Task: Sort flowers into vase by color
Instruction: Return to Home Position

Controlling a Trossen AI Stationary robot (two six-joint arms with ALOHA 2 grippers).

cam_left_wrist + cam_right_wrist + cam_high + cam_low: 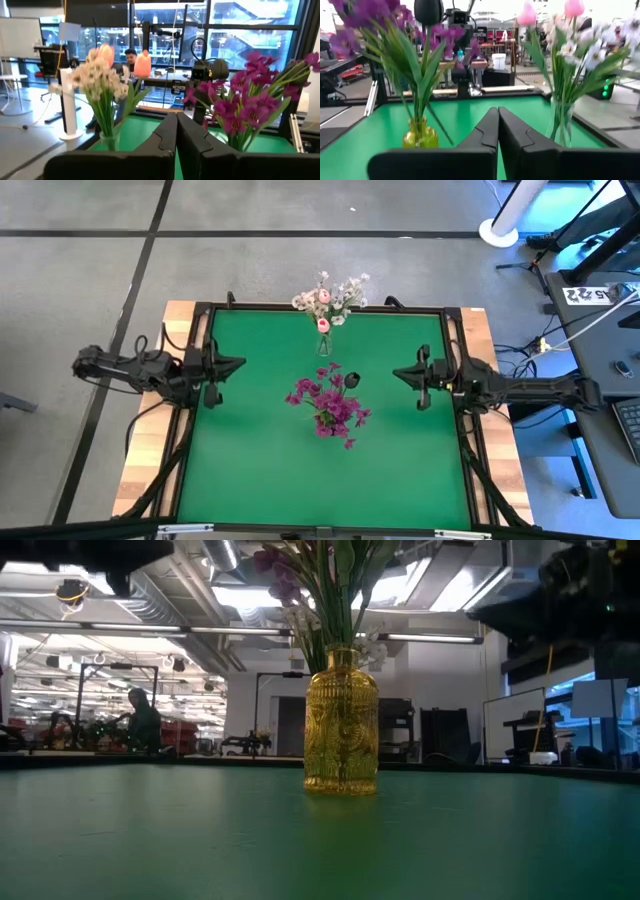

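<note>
A yellow glass vase [341, 725] stands on its base near the table's middle, with purple-magenta flowers [330, 404] stuck in its neck. A clear vase [324, 343] at the far edge holds white blossom sprigs and pink tulip buds [328, 299]. In the left wrist view the purple bunch [252, 105] and the white and pink bunch [102, 80] both show. My left gripper [236, 364] hovers shut at the table's left side. My right gripper [400, 373] hovers shut at the right side. Neither holds anything.
A black frame [330, 309] borders the green mat, with wooden table edges [148, 470] outside it. Open green mat [320, 480] lies near of the vases. A person sits far off in the room behind [143, 720].
</note>
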